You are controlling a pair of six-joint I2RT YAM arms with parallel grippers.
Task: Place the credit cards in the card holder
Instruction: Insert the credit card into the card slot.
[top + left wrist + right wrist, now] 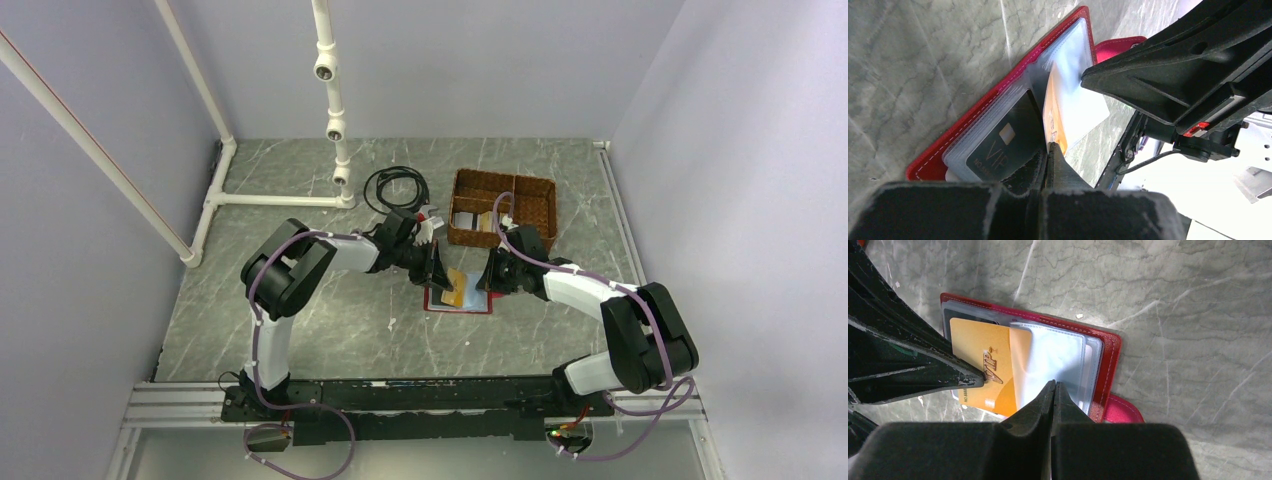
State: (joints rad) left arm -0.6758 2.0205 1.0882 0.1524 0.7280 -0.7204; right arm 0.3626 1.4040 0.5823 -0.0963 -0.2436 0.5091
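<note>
The card holder (1108, 347) lies open on the table (1173, 300), just near of the wicker basket (520, 205). An orange card (980, 347) sits partly inside its clear sleeve (1058, 355). The left claw (979, 380), pinched closed with its tip on the card, should push it squarely rightward. Meanwhile the closed right claw (1053, 387) should pin the sleeve.

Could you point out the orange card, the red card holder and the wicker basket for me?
orange card (983, 347), right wrist view, on its flat printed face.
card holder (1112, 352), right wrist view, on its red leather border.
wicker basket (548, 215), top external view, on its right-hand wall.
</note>
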